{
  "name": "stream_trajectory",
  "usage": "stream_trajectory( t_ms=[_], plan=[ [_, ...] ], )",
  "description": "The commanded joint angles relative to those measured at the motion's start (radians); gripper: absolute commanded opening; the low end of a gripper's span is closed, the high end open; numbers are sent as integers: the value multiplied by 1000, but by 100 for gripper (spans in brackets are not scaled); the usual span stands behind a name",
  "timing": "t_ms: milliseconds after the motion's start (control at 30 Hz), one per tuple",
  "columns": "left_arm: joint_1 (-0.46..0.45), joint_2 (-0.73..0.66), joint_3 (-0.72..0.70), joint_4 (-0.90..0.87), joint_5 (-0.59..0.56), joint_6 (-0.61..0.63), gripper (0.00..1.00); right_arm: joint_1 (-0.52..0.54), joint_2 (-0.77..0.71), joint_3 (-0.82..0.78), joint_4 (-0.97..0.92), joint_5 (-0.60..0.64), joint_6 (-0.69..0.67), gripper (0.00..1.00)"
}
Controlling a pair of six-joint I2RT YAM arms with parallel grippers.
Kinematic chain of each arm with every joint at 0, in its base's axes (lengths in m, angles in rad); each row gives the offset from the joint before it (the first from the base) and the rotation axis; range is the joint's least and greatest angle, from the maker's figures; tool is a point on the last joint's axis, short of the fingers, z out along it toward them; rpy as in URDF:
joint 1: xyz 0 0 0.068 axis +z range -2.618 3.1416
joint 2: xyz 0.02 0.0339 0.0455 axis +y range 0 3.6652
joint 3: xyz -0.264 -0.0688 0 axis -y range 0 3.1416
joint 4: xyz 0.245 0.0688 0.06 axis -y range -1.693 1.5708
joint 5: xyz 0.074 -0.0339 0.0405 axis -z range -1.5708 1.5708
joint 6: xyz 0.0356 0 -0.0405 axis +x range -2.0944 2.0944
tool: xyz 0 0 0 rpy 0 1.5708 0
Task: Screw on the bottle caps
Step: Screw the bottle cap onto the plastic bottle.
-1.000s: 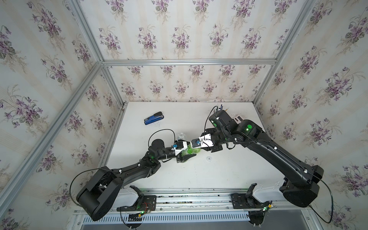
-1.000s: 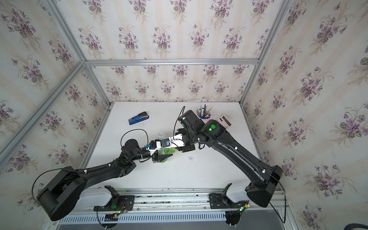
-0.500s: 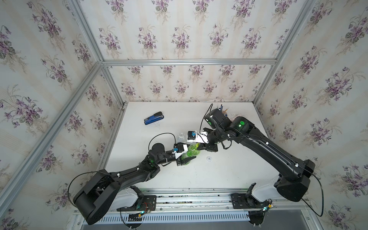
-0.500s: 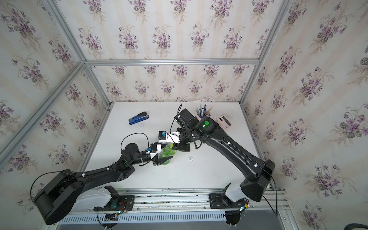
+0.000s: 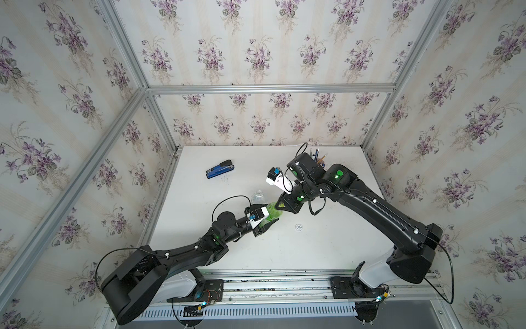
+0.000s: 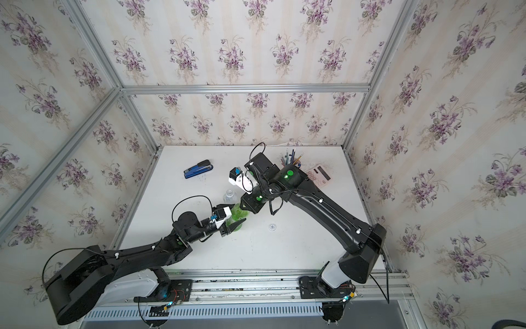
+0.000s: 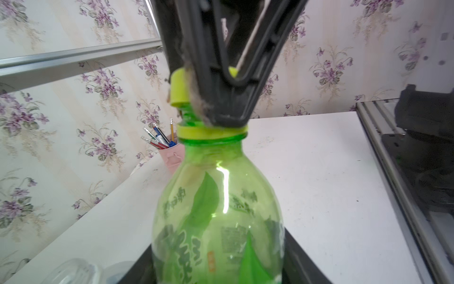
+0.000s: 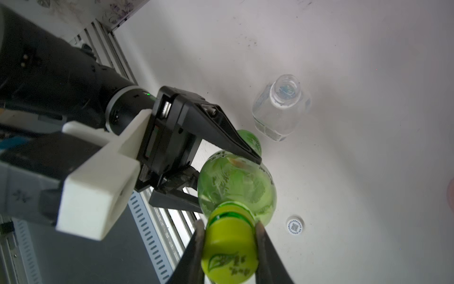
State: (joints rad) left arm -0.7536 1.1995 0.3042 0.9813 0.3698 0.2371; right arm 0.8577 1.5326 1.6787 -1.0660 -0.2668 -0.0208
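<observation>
Two grippers meet at a translucent green bottle [image 7: 216,209] near the middle of the white table [image 5: 327,250]: the left gripper [image 8: 228,184] clamps its leaf-printed body, and the right gripper [image 8: 229,248] pinches the yellow-green cap [image 7: 180,88] atop its threaded neck. That gripper hides most of the cap in the left wrist view, where the bottle's base is cut off.

White table [image 5: 327,250] with blue stapler [image 5: 219,169], clear bottle [image 5: 258,196], white cap [image 5: 298,227], pen cup [image 7: 172,157], calculator [image 6: 320,175].
</observation>
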Motion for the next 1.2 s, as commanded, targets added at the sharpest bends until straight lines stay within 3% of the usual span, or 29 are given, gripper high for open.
stream_trajectory(
  t_ms=[0,133,367,700,767,800,1167],
  plan=[
    [-27,-1,3,112,-98,68,61,6,3,13,74,-26,237,21],
    [-44,6,7,117,-128,78,61,10,-11,-16,91,22,350,21],
    [-43,-11,35,59,-137,27,61,23,-37,-78,116,63,323,41],
    [-35,52,62,45,-132,-29,61,23,-6,35,96,135,269,71],
    [-28,60,63,50,-123,-51,61,21,2,58,86,149,257,84],
    [-19,66,62,59,-115,-66,61,21,4,70,77,166,249,100],
    [58,126,46,164,-17,-199,61,-63,-81,90,101,277,167,100]
  ],
)
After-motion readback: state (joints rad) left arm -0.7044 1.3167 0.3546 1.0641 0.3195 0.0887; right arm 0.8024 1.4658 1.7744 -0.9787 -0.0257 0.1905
